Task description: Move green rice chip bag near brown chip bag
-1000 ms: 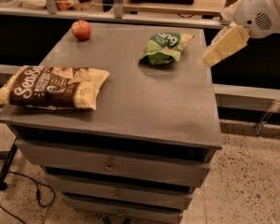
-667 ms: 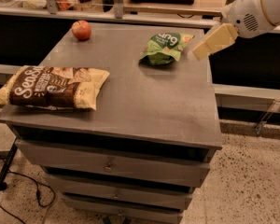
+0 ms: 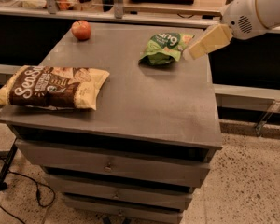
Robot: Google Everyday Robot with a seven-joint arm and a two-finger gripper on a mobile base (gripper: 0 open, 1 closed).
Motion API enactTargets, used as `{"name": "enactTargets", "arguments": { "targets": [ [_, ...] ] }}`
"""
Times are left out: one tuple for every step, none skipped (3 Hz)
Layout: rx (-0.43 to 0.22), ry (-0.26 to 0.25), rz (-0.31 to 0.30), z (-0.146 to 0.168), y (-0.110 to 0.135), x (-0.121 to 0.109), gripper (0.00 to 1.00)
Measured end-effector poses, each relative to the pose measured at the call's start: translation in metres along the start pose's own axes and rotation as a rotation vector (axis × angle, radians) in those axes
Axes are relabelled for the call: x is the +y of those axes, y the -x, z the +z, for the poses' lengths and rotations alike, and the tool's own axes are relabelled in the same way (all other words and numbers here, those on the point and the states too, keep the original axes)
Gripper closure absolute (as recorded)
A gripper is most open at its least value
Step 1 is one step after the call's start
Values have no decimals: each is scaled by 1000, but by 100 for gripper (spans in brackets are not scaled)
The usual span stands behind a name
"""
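The green rice chip bag [image 3: 165,47] lies on the far right part of the grey cabinet top [image 3: 140,97]. The brown chip bag [image 3: 51,87] with white "Sea S" lettering lies flat at the left front edge, partly overhanging it. My gripper [image 3: 190,53] reaches in from the upper right on a white arm. Its pale yellow tip sits just right of the green bag, well above the cabinet top, not touching the bag.
A red apple [image 3: 81,30] sits at the far left corner of the top. Drawers [image 3: 112,164] fill the cabinet front below. A counter with clutter runs behind. Black cables [image 3: 18,190] lie on the speckled floor at the left.
My gripper has moved left and slightly down, from beyond the cabinet's right edge to above the top, to the right of the green bag. The bags and the apple have not moved.
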State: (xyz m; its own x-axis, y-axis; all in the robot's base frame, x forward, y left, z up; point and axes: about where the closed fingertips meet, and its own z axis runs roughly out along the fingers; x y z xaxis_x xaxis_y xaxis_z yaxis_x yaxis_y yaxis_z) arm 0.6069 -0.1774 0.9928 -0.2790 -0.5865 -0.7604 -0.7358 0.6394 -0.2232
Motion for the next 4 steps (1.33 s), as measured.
{"name": "enactTargets", "arguments": {
  "targets": [
    [1,13,33,34,-10,1,0],
    [-13,40,25,67,-14,-1,0],
    [-29,79,-7,100,-12,0,0],
    [-46,96,-41,128,-13,-5,0]
  ]
}}
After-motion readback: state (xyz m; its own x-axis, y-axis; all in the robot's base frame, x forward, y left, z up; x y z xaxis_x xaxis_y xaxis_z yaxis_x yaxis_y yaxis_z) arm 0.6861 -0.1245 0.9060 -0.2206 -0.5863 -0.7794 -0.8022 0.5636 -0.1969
